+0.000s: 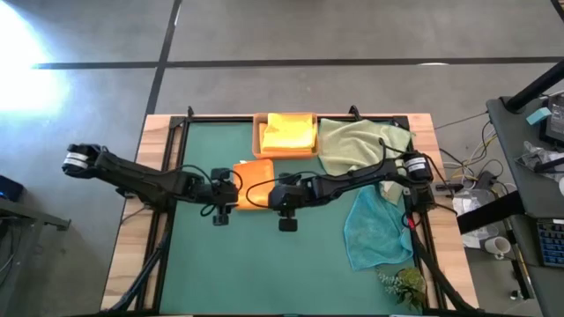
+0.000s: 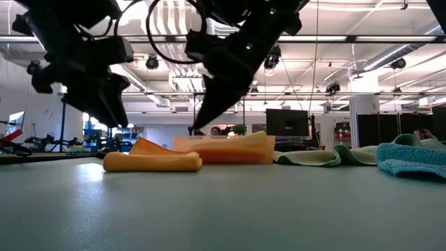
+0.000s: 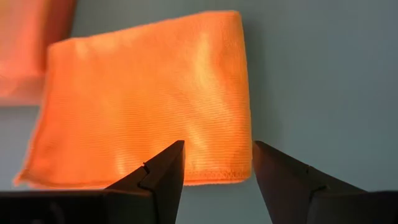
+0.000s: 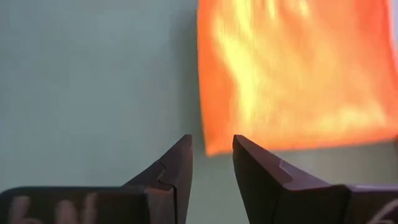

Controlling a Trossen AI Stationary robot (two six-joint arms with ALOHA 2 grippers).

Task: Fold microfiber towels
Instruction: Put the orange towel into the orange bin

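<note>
Both end effectors (image 1: 222, 187) (image 1: 284, 195) hover open, flanking the folded orange towel (image 1: 253, 183).

Dark green table mat (image 1: 264, 264), small orange tray (image 1: 258, 136) at far edge, plant sprig (image 1: 404, 283), monitor (image 2: 286, 123)

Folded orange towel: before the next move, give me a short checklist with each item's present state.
1. Folded orange towel lies flat on the green table mat: ok.
2. Left gripper open, empty, above the towel's edge: ok.
3. Right gripper empty, jaws apart, beside the towel: ok.
4. Orange tray already holds a folded yellow towel; room for another: cannot tell.
5. Pale green towel and teal towel folded: not ok, both lie crumpled.
</note>
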